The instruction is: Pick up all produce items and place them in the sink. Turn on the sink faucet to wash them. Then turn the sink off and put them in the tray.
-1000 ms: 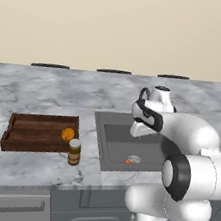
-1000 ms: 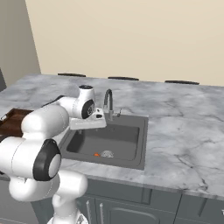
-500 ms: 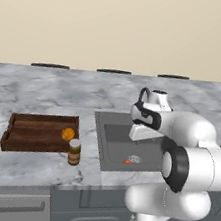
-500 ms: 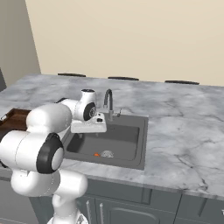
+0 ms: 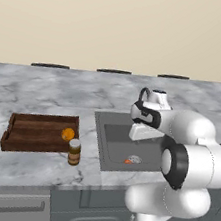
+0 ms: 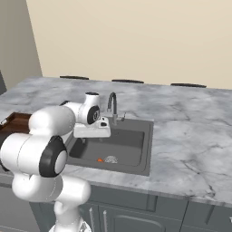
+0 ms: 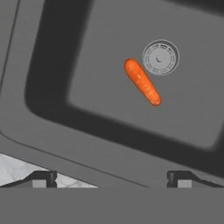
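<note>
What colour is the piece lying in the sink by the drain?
Orange-red: the carrot, clearest in the hand view.

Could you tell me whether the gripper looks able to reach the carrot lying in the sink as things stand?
Probably yes: the open gripper hangs above the sink, and nothing lies between it and the carrot beside the drain.

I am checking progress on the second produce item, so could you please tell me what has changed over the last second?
The gripper, jaws open and empty, has shifted slightly toward the front of the sink, over the basin; nothing was grasped or released. The carrot stays beside the drain, the orange in the tray, the jar in front of it, and the faucet is untouched.
</note>
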{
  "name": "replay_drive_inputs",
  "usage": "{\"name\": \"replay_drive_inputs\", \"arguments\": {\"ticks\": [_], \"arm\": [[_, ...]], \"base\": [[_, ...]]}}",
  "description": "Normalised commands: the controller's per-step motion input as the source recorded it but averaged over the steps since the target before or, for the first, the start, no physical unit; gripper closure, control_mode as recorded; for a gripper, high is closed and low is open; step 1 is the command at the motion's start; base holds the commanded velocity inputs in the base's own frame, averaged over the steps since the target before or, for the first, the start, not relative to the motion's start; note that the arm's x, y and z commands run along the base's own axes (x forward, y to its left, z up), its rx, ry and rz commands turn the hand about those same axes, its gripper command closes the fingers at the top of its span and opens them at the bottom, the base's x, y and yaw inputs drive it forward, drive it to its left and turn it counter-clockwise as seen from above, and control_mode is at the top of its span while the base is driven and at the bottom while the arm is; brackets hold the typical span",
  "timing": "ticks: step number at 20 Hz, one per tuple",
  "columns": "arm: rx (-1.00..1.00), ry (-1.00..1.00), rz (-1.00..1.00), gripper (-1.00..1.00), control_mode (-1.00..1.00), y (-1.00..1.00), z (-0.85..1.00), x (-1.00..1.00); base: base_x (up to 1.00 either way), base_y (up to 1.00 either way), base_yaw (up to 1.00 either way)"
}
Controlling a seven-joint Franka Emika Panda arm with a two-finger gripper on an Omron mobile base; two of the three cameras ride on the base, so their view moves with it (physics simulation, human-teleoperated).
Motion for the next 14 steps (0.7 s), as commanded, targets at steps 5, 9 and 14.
{"name": "replay_drive_inputs", "arguments": {"ticks": [5, 9, 14], "arm": [[0.00, 0.03, 0.00, -1.00, -1.00, 0.00, 0.00, 0.12], [0.06, 0.00, 0.00, -1.00, -1.00, -0.11, 0.00, 0.21], [0.03, 0.02, 0.00, -1.00, -1.00, -0.06, -0.02, 0.23]], "base": [[0.00, 0.00, 0.00], [0.00, 0.00, 0.00], [0.00, 0.00, 0.00]]}}
